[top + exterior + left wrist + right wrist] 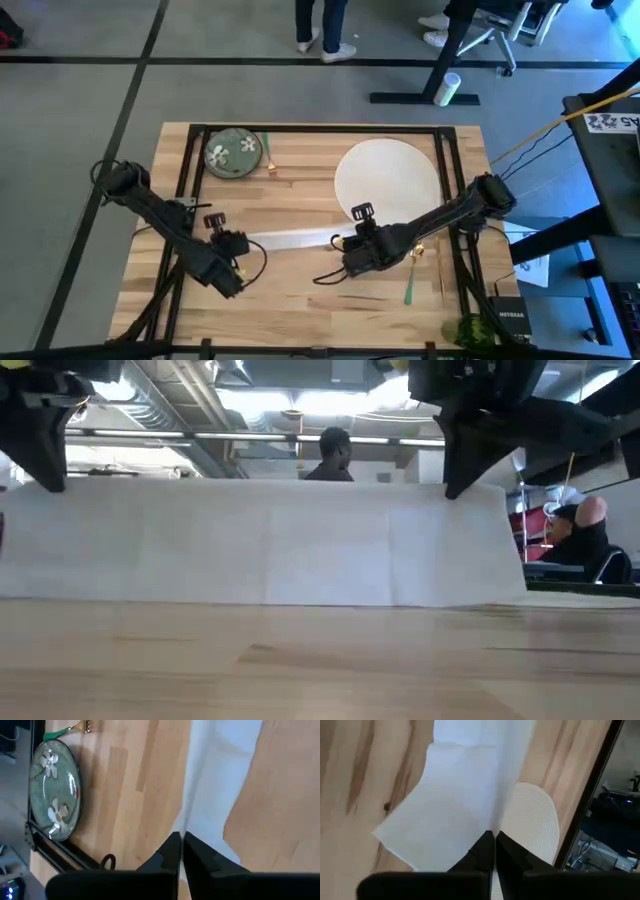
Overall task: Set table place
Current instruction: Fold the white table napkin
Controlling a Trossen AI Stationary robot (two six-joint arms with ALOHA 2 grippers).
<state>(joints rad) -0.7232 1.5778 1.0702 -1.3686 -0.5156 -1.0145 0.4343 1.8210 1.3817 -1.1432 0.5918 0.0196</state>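
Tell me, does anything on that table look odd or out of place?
Yes: the white napkin isn't lying flat. The left pincer and right pincer each pinch one end, holding it stretched upright like a curtain mid-table. Also, the green flowered dish sits in a far corner, away from the white placemat.

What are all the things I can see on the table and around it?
napkin: one, white, lifted at mid-table between both grippers, hanging to the wood
placemat: one, white, round, far right part of the table
dish: one, green with white flowers, far left corner
cutlery: gold with green handles, one piece by the dish, more near the right edge; count unclear
table: one, light wood, black frame
people: at least two, in the room behind the table
left gripper: one, dark, shut on the napkin's left end
right gripper: one, dark, shut on the napkin's right end
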